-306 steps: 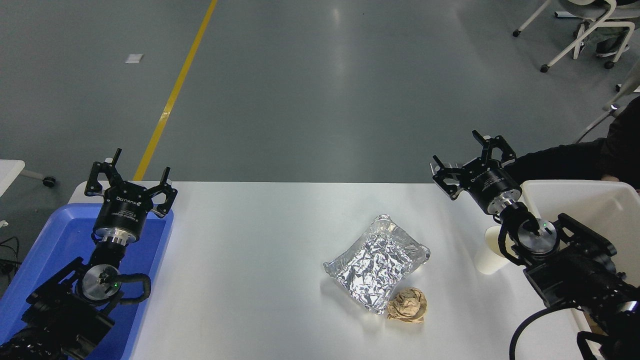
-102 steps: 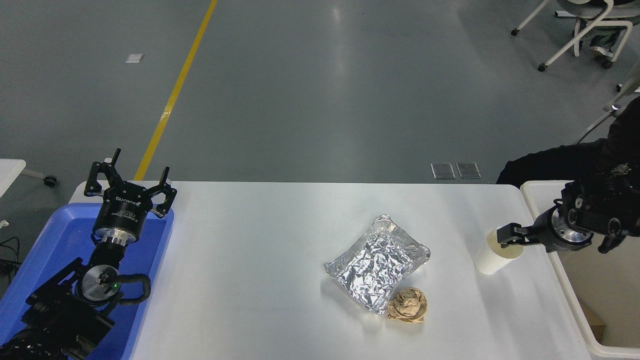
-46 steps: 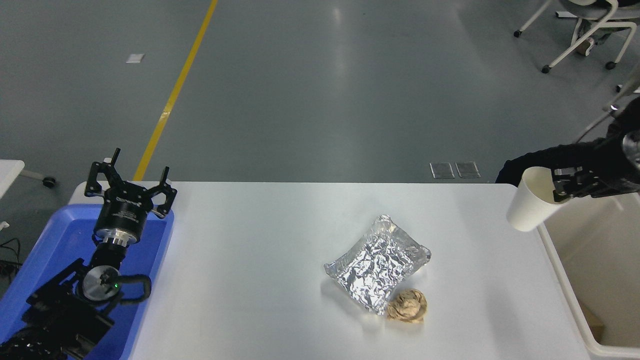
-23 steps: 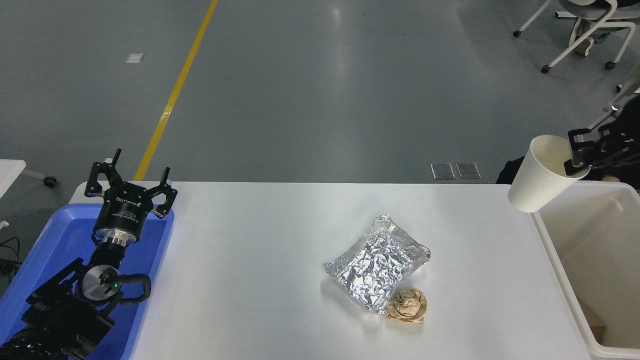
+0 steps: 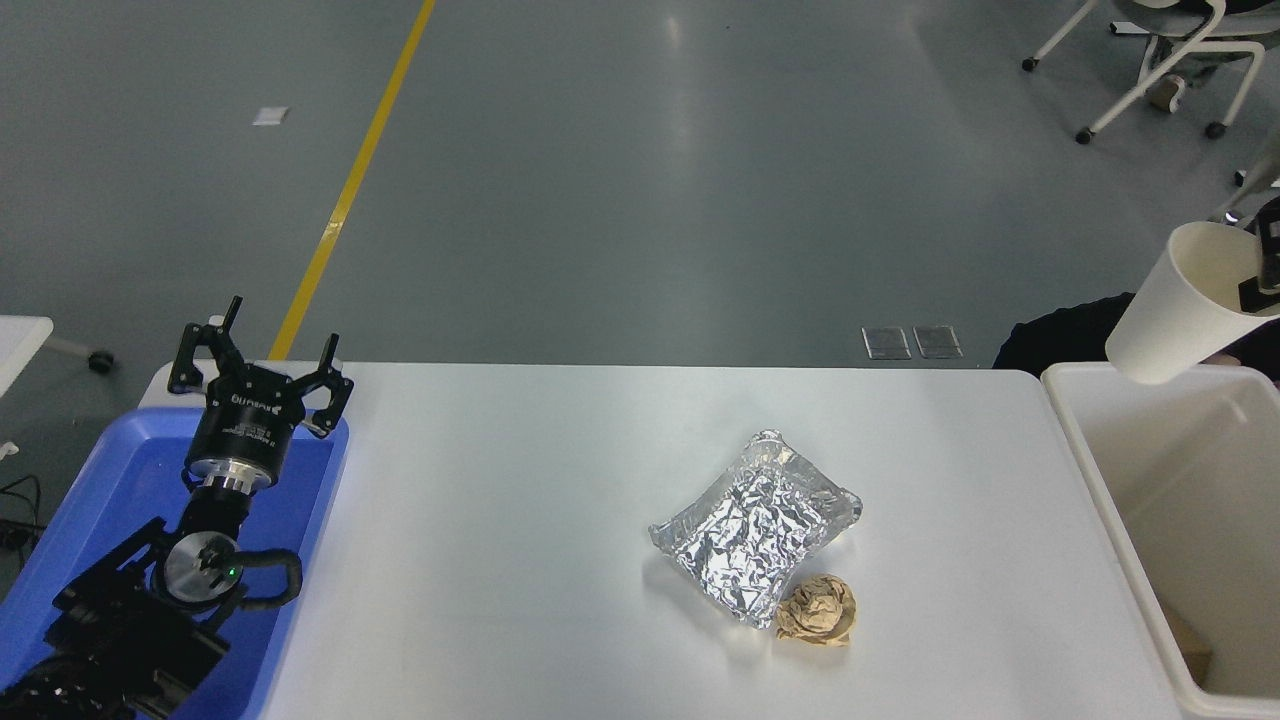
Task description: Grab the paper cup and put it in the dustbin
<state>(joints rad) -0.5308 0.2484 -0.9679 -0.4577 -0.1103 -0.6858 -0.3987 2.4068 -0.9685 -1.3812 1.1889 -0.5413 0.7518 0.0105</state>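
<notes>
The white paper cup (image 5: 1175, 312) hangs tilted in the air at the right edge, above the far left corner of the off-white dustbin (image 5: 1095, 480). My right gripper (image 5: 1262, 270) is shut on the cup's rim, one finger inside the cup; most of that gripper is cut off by the picture's edge. The dustbin stands against the table's right end, with something brown low inside it. My left gripper (image 5: 262, 355) is parked open and empty at the lower left, over the blue tray.
A crumpled foil packet (image 5: 757, 525) lies right of the table's middle, with a brown paper ball (image 5: 817, 611) touching its near corner. A blue tray (image 5: 120, 500) sits at the left end. A dark-clothed person (image 5: 1060, 335) is behind the table's far right corner.
My right gripper has lifted the cup off the table and carried it up and to the right, from beside the dustbin to above its far left corner. The left arm has not moved.
</notes>
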